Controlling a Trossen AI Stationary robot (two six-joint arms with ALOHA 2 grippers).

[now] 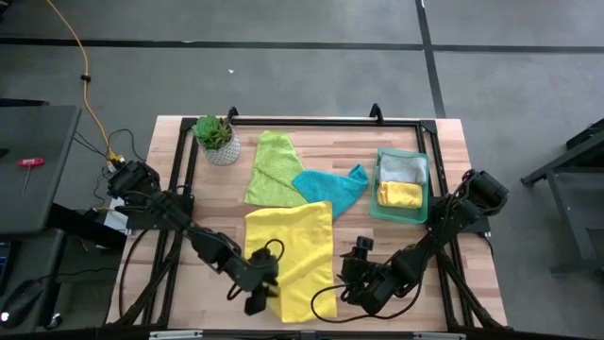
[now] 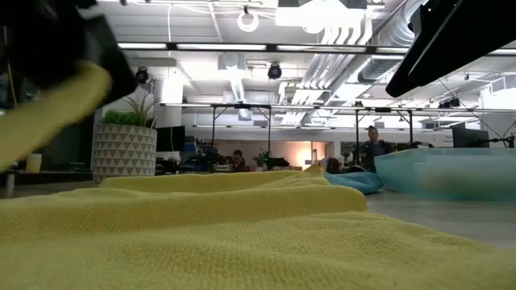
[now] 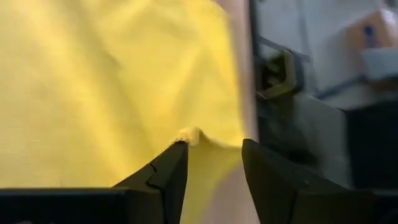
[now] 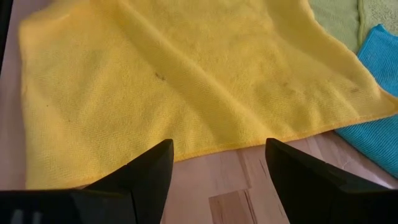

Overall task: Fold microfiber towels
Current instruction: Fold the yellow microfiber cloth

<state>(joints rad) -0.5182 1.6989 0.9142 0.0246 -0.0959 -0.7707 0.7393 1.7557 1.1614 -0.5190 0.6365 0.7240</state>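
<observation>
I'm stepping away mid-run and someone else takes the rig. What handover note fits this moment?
Left end effector: at the near left corner of the flat yellow towel, cloth between its fingers.
Right end effector: open, empty, above the bare table beside that towel's right edge.
Lime towel and teal towel: unfolded, behind it.
Green tray: holds folded grey and yellow towels.
Left: fold the three loose towels.
</observation>
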